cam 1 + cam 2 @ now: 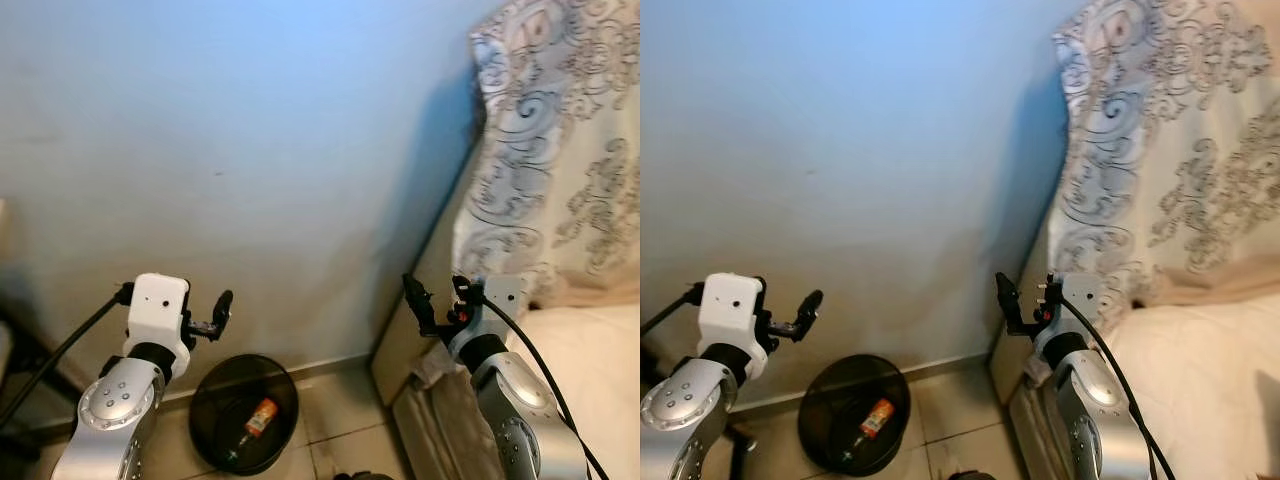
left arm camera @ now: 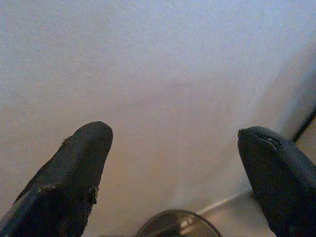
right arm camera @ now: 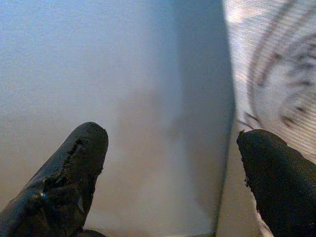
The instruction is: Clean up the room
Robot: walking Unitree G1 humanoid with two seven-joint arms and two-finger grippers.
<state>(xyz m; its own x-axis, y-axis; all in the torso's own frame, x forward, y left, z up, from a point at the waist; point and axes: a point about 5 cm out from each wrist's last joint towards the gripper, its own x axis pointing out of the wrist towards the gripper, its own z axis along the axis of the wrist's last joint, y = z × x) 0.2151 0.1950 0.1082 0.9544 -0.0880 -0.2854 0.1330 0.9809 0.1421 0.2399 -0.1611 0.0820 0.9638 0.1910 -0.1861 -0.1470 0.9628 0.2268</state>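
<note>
The two black fingers of the left gripper (image 2: 175, 163) are spread wide with nothing between them, raised before the plain pale blue wall (image 1: 250, 150). The right gripper (image 3: 173, 163) is likewise held wide apart and empty, near the corner where the wall meets the cream cloth with grey scroll pattern (image 1: 560, 150). Below the left gripper, a round black plastic bin (image 1: 243, 412) is seen on the beige tiled floor (image 1: 345, 425), with a small orange-labelled bottle (image 1: 255, 420) lying inside it. The pale bed mattress (image 1: 590, 370) lies beside the right arm.
</note>
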